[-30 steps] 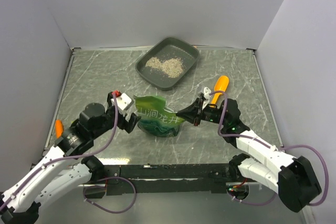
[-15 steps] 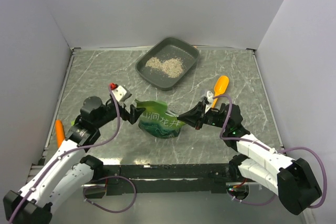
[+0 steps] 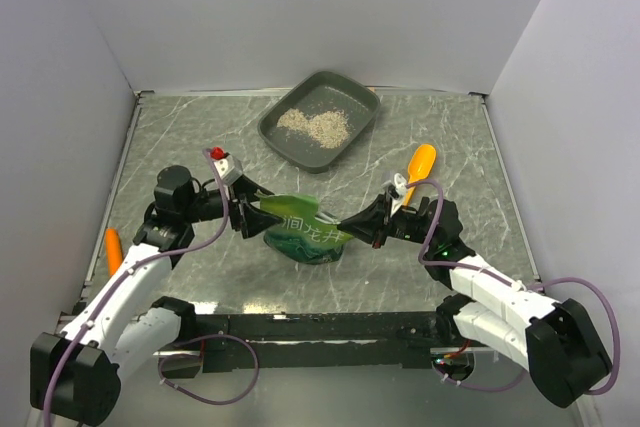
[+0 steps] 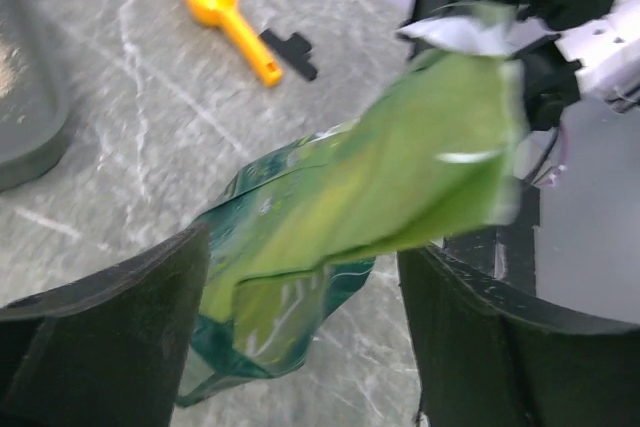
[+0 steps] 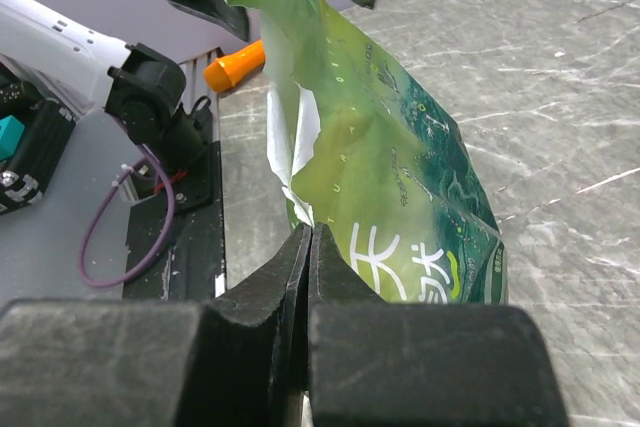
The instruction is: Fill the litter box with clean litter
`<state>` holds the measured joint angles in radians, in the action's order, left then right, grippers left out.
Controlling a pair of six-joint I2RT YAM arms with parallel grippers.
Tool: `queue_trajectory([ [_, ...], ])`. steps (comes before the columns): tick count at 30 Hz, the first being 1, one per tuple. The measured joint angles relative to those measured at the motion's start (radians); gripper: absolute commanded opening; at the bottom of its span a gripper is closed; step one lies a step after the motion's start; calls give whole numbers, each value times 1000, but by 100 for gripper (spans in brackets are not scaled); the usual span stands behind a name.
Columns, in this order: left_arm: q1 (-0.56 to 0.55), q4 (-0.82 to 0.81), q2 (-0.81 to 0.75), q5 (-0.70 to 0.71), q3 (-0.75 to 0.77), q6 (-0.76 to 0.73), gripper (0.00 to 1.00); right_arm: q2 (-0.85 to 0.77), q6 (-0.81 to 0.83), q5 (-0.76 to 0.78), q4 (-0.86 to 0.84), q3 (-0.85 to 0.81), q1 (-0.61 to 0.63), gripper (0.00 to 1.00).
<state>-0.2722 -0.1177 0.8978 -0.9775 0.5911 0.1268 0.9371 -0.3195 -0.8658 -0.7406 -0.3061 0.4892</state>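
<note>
The left gripper point(image 3: 256, 217), spread, has closed in around the green bag point(image 3: 300, 234). The right gripper point(image 3: 348, 224) still pinches the bag's other edge. Grey marbled table point(image 3: 180, 137), white walls point(image 3: 300, 7).

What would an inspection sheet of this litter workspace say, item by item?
Surface: grey marbled table.
Job's things: litter box at the far edge, holding a small pile of clean litter; green bag mid-table between the arms.
Clutter: orange scoop right of the bag; orange item at the left edge, unclear.
Hands: left hand open, astride the bag's top; right hand shut on the bag's edge.
Cables: purple cable along both arms.
Surroundings: white walls on three sides.
</note>
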Motion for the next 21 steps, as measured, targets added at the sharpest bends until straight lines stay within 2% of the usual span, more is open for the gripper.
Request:
queue_trajectory([
  [2, 1, -31, -2, -36, 0, 18, 69, 5, -4, -1, -8, 0, -2, 0],
  [3, 1, -40, -2, -43, 0, 22, 56, 9, -6, -2, -11, 0, -4, 0],
  [5, 1, -63, 3, -57, -2, 37, 40, 16, -15, -8, -19, 0, -6, 0],
  [6, 1, -75, 8, -60, -2, 45, 28, 19, -24, -14, -22, 0, -6, 0],
  [11, 9, -106, 71, -72, -2, 58, 22, 41, -61, -41, -68, 13, -8, 0],
  [14, 9, -113, 85, -73, -2, 68, 1, 55, -85, -46, -95, 18, -13, 0],
  [21, 8, -71, 74, -48, 5, 81, 1, 61, -124, -72, -110, 19, -26, 0],
])
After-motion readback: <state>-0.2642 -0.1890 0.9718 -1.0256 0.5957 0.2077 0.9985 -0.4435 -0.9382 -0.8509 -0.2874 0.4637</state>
